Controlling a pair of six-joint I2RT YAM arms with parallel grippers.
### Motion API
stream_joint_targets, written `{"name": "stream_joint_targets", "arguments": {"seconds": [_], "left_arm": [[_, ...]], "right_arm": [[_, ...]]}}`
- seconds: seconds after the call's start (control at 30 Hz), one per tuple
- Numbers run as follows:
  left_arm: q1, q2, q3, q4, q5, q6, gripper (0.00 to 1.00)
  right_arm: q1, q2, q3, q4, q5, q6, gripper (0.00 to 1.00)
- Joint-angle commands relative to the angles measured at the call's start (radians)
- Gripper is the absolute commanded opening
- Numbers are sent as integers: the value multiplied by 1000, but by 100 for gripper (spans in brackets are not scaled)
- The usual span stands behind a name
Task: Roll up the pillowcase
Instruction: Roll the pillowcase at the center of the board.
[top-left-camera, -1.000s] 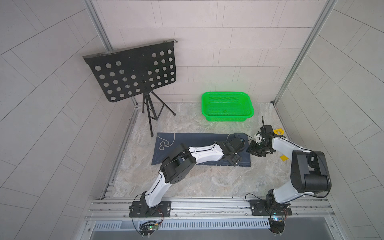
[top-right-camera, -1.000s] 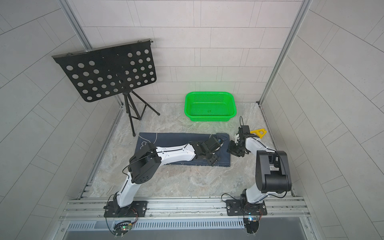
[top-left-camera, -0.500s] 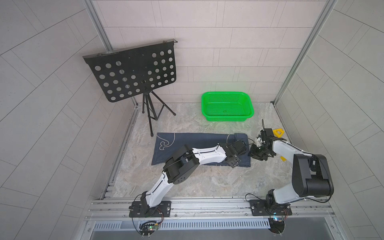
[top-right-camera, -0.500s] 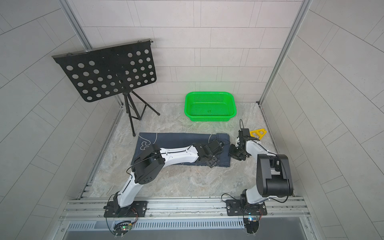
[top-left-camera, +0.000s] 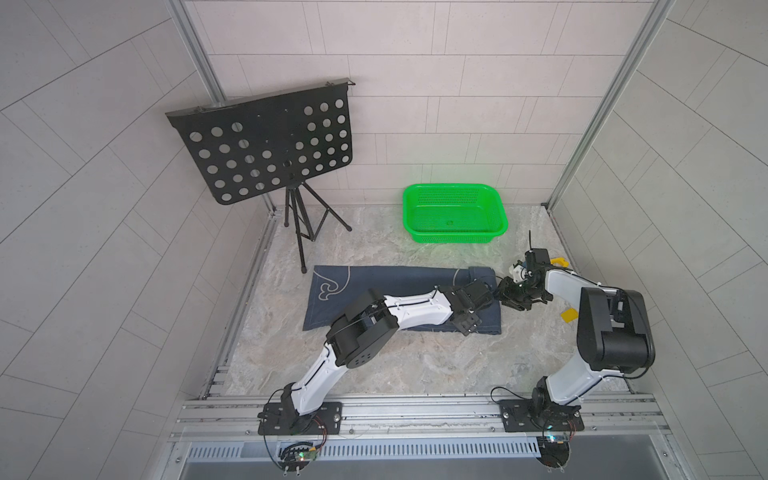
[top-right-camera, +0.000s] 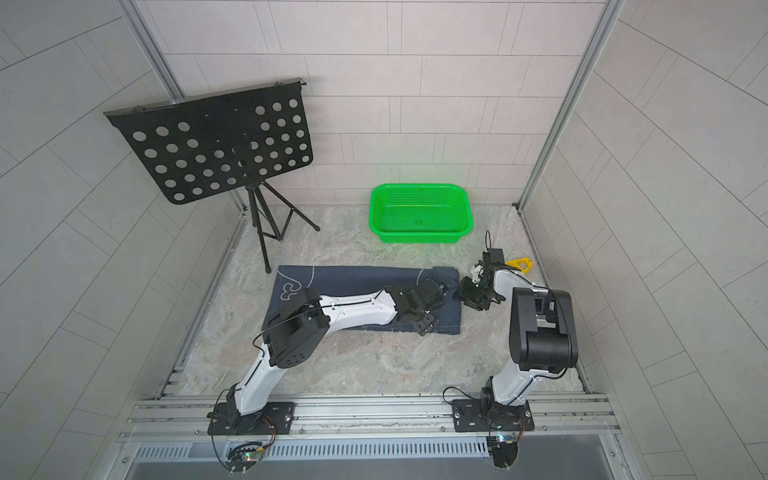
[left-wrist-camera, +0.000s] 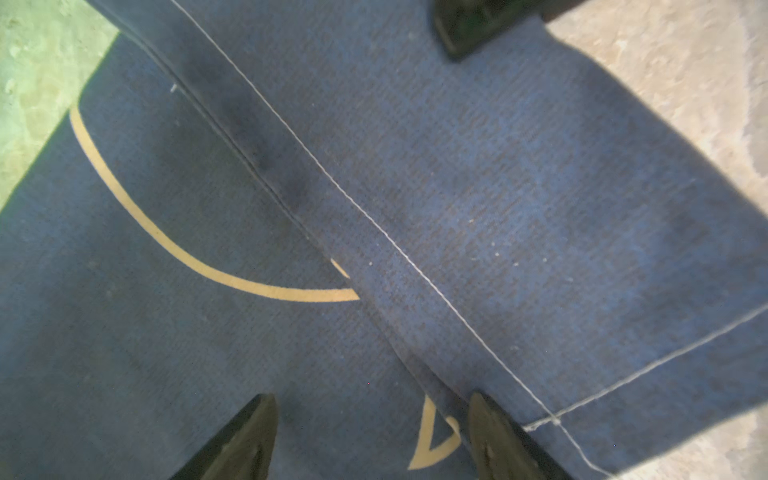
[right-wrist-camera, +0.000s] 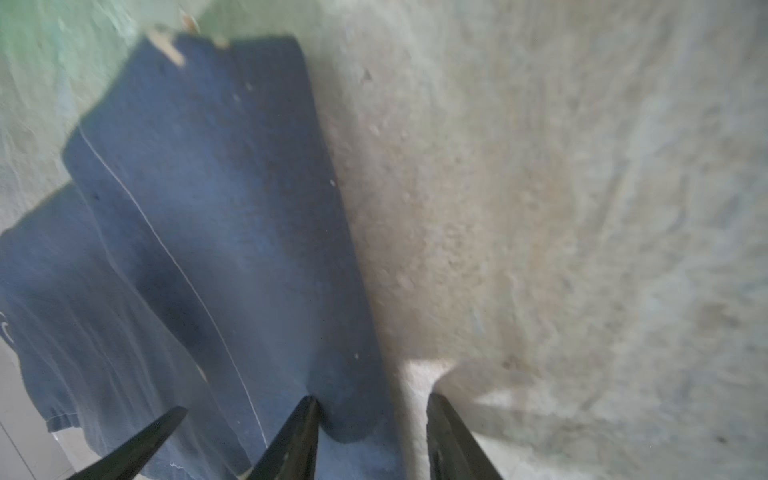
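Note:
The pillowcase (top-left-camera: 374, 278) (top-right-camera: 353, 278) lies flat on the marble table as a long dark navy strip with pale line drawings. My left gripper (top-left-camera: 484, 297) (top-right-camera: 436, 291) hovers low over its right end. In the left wrist view that gripper (left-wrist-camera: 372, 415) is open, with only the pillowcase (left-wrist-camera: 498, 187) and its white seam under it. My right gripper (top-left-camera: 505, 295) (top-right-camera: 461, 291) sits at the strip's right edge. In the right wrist view its jaws (right-wrist-camera: 374, 415) stand apart astride the pillowcase (right-wrist-camera: 216, 208) edge, pinching nothing.
A green basket (top-left-camera: 453, 239) stands at the back right of the table. A black perforated music stand (top-left-camera: 266, 145) on a tripod is at the back left. A yellow piece (top-left-camera: 559, 262) and a yellow tape mark (top-left-camera: 569, 314) lie by the right wall.
My right gripper has shifted slightly left against the pillowcase's right edge and its jaws have widened. The left arm has hardly moved.

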Motion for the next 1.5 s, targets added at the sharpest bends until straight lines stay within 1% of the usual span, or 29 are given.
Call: {"name": "stream_joint_targets", "arguments": {"seconds": [0.0,0.17,0.27,0.4,0.57,0.67,0.83,0.9,1.03,1.2,1.37,1.47], "left_arm": [[-2,29,-14,-36,9,14,80],[-1,30,-17,-38,15,13,80],[0,29,-16,-37,22,13,80],[0,29,-13,-39,32,13,80],[0,21,-9,-42,55,6,80],[1,1,-7,-44,83,-4,81],[17,-72,-12,-61,118,-28,83],[28,-114,-25,-66,145,-42,84],[56,-199,-62,-77,187,-74,85],[123,-315,-177,-70,236,-139,85],[203,-417,-302,-68,276,-173,85],[244,-470,-362,-70,275,-175,85]], "right_arm": [[-7,43,-24,43,-44,6,48],[-10,57,-42,103,-123,24,45],[-13,41,-50,114,-136,19,40],[-14,0,-61,125,-145,25,24],[-9,-44,-61,88,-112,0,9],[3,-54,-40,31,-58,-30,4],[44,-78,8,-76,87,-71,2],[70,-81,28,-111,143,-70,0],[137,-86,61,-157,256,-51,1],[217,-69,108,-208,377,-16,2],[293,-50,155,-240,443,23,6],[334,-16,207,-281,472,41,8]]}}
